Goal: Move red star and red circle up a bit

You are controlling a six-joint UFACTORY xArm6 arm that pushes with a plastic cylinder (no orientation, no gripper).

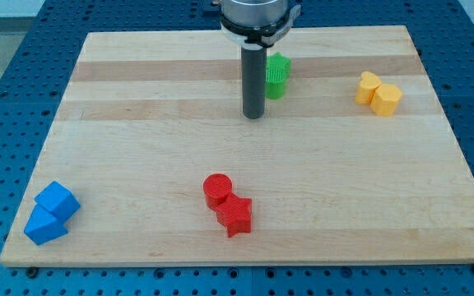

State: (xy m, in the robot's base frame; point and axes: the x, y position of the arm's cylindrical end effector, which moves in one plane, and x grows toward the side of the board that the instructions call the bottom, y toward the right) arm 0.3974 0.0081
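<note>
The red circle (217,189) lies near the view's bottom middle of the wooden board (138,123). The red star (235,215) touches it just below and to the right. My tip (254,116) is on the board well above both red blocks, slightly to their right, and apart from them. The dark rod rises from the tip to the grey metal wrist.
A green block (276,76) stands just right of the rod, partly hidden by it. Two yellow blocks (378,93) touch each other at the view's upper right. Two blue blocks (51,212) touch at the lower left corner.
</note>
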